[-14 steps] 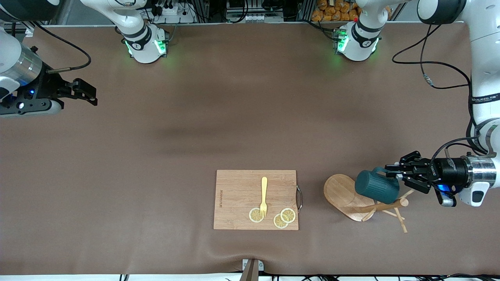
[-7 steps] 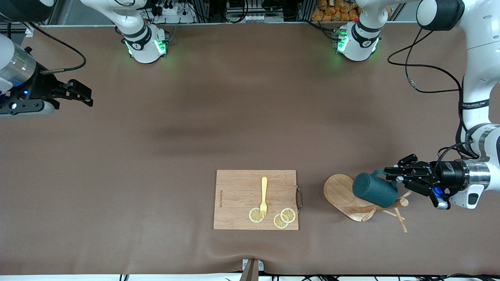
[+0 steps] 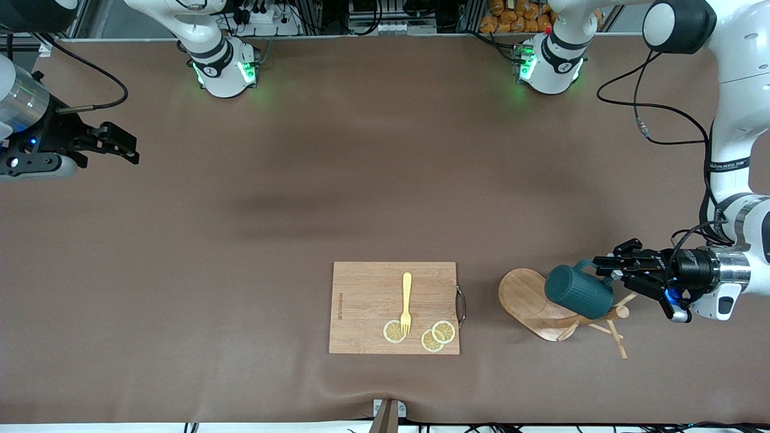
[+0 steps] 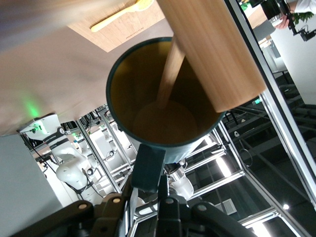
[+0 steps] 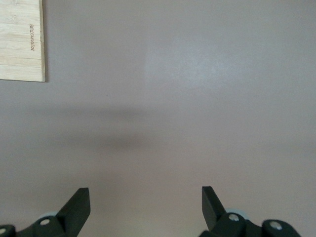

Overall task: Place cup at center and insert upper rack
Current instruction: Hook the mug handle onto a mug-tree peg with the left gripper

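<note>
The cup, handle clamped by the left end effector, hangs over the brown table; right end effector apart.

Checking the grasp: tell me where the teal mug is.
In the front view the teal mug is over the wooden mug tree, toward the left arm's end, its handle held by the left gripper.

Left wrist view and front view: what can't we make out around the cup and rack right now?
- Front view: the dark teal ribbed mug covers the light wooden mug tree where post meets oval base.
- Left wrist view: a peg enters the mug; the peg tip's contact is unclear.
- Left gripper, shut on the handle: the fingertips are hidden in both views.
- Right gripper, open, waits; its arm is cut off at the frame edge.
</note>
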You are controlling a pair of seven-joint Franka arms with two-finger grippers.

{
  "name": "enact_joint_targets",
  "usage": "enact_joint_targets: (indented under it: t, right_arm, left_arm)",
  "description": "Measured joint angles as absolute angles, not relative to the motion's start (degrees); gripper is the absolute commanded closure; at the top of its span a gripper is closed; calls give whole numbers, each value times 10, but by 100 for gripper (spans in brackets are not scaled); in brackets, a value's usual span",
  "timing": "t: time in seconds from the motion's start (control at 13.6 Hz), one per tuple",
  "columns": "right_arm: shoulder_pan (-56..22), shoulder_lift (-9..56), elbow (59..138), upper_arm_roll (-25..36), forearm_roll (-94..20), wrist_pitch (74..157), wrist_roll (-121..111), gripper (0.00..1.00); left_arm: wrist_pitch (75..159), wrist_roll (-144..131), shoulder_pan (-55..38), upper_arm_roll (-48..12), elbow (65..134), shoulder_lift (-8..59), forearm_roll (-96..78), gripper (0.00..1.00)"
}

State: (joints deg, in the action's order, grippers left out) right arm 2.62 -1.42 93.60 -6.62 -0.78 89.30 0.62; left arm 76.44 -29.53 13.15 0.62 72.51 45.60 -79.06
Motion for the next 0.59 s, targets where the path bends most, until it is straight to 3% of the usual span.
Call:
enact_joint_targets:
  t: [0.59]
  right_arm:
    - [29,-19,935,-66,-8,892,6,0]
  left_arm:
    - [752,-252,145,6,725,471,-791,100]
